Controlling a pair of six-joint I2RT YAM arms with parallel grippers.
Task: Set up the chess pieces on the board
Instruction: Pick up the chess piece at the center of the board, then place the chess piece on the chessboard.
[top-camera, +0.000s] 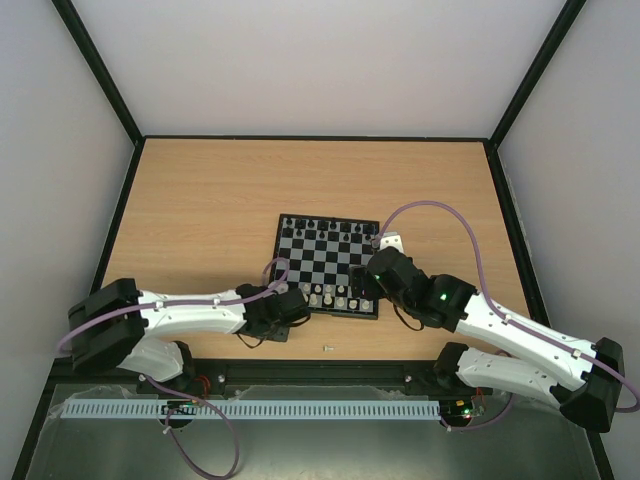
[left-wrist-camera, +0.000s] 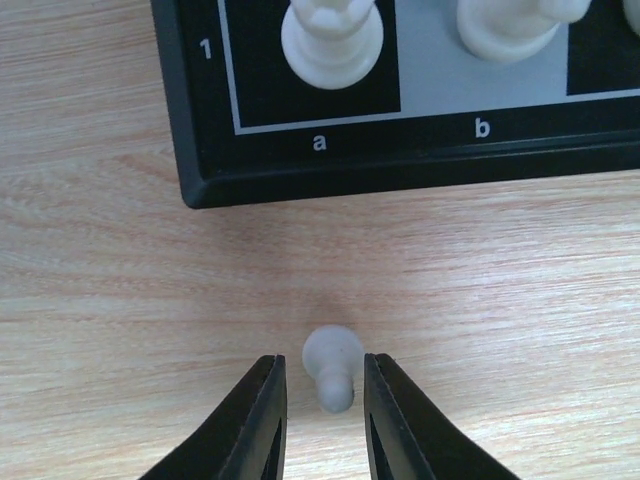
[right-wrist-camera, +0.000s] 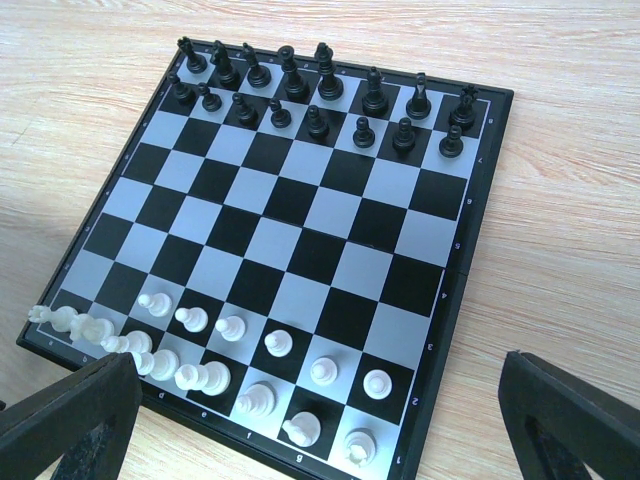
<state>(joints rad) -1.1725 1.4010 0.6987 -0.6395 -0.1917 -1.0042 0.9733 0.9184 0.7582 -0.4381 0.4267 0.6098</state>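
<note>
The board (top-camera: 328, 262) is laid on the table (top-camera: 200, 210), between the two wrists. The black pieces (right-wrist-camera: 325, 100) are ranked on its two far rows. The white pieces (right-wrist-camera: 230, 350) are stood on the two near rows and are crowded toward the near-left corner, where an exact count cannot be made.

One white pawn (left-wrist-camera: 332, 366) is located off the board, on the table just near of the near-left corner marked 1 and a. The view of it is blurred, so it cannot be told whether it stands or lies. A white rook (left-wrist-camera: 332, 40) is stood upright on that corner square.

The left gripper (left-wrist-camera: 322, 360) is positioned at the pawn with its jaws set narrow, and one of its fingers (left-wrist-camera: 262, 425) is placed on each side of the piece. A sliver of table is seen between the left finger and the pawn's head. Contact on the right side cannot be confirmed.

The right gripper (right-wrist-camera: 315, 400) is held above the near-right part of the board. Its jaws are spread wide and nothing is gripped.
</note>
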